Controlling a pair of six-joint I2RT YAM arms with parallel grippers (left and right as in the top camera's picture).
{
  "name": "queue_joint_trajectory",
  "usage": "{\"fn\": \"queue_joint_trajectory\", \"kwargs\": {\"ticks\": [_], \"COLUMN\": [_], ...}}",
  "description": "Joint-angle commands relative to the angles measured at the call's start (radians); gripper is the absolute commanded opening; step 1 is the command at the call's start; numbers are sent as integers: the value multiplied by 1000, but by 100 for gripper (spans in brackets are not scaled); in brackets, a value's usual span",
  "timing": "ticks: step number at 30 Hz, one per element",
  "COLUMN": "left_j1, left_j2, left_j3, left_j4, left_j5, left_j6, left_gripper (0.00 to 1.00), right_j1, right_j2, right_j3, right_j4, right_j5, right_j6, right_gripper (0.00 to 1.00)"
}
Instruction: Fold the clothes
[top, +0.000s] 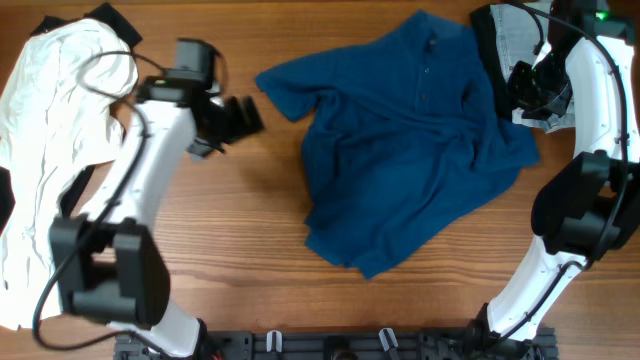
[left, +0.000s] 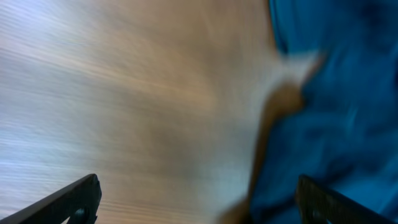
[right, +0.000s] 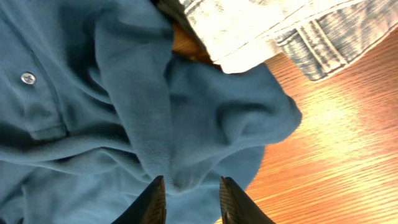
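Observation:
A dark blue polo shirt (top: 400, 150) lies spread and rumpled on the wooden table, collar toward the far edge. My left gripper (top: 238, 118) is open and empty just left of the shirt's left sleeve (top: 285, 85). The blurred left wrist view shows the fingers wide apart (left: 198, 202) over bare wood, with the blue cloth (left: 336, 124) on the right. My right gripper (top: 520, 92) is at the shirt's right sleeve. In the right wrist view its fingers (right: 193, 193) are close together with the blue shirt (right: 155, 124) below them, not held.
A white garment (top: 50, 120) lies heaped along the left edge with a black piece (top: 115, 22) behind it. A denim item (top: 505, 30) lies at the back right, also in the right wrist view (right: 298, 31), touching the shirt. Bare wood (top: 240, 240) shows in front.

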Motion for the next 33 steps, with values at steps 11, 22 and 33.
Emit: {"fn": "queue_joint_trajectory", "kwargs": {"ticks": [11, 22, 33], "left_j1": [-257, -246, -24], "left_j2": [247, 337, 143], "left_j3": [4, 4, 205], "left_j4": [127, 222, 63], "left_j5": [293, 202, 46], "left_j6": [66, -12, 38], "left_gripper": [100, 4, 4], "right_j1": [6, 6, 121], "right_j2": [-4, -4, -4], "right_j3": [10, 10, 10], "right_j4": [55, 71, 102], "right_j5": [-81, -122, -122], "right_j6": [-26, -48, -71], "right_gripper": [42, 41, 43]}}
